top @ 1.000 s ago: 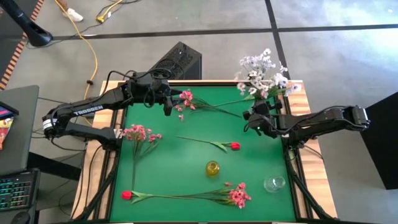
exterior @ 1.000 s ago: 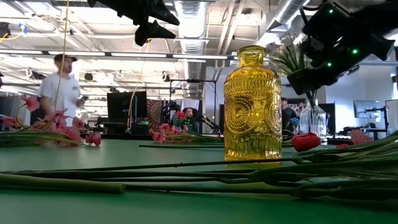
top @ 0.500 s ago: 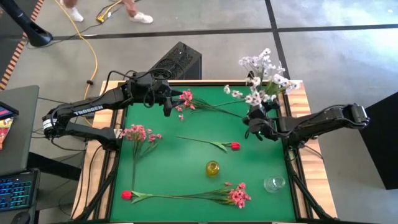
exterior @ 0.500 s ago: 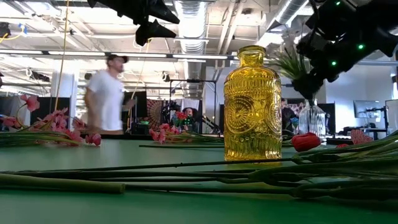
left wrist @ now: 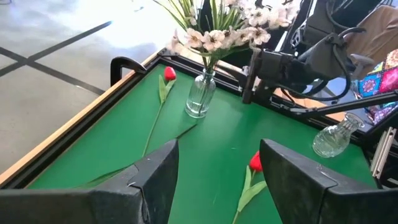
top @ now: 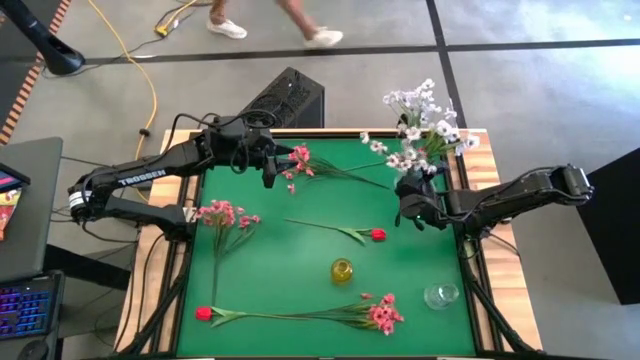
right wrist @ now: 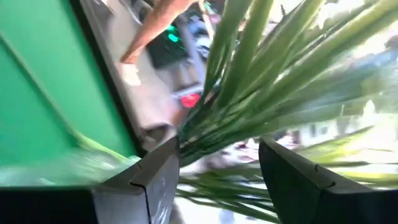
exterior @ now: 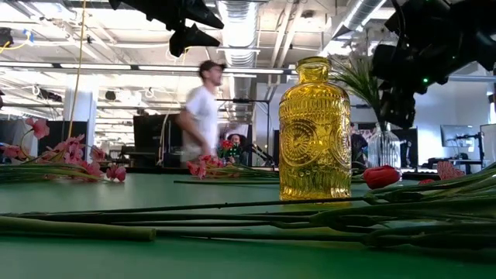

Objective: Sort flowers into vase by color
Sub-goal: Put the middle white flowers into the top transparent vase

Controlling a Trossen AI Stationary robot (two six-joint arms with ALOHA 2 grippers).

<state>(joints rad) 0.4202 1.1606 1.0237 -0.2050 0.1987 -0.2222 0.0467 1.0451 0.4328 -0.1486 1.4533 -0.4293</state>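
Observation:
The white flowers [top: 420,125] stand with their stems in a clear vase [left wrist: 202,93] at the table's far right. My right gripper [top: 408,190] is open just on the near side of that vase. In the right wrist view the green stems [right wrist: 239,56] rise beyond its fingers, and I cannot tell whether they touch. My left gripper [top: 270,172] hangs open above the far left, beside a pink spray [top: 298,160]. A yellow vase [top: 342,270] stands near the middle. Red tulips [top: 377,235] [top: 204,313] and pink sprays [top: 225,213] [top: 382,315] lie flat on the green mat.
A small clear bottle vase [top: 440,295] stands at the near right. Another red tulip [left wrist: 169,73] lies by the far edge next to the clear vase. The wooden rim [top: 480,160] frames the mat. A person [exterior: 203,108] walks past behind the table.
My right gripper has opened and drawn back from the white flowers, going slightly up and a little toward the near edge. The white bunch, which leaned toward the right edge, has swung back and now stands over its vase. A person has walked across behind the table.

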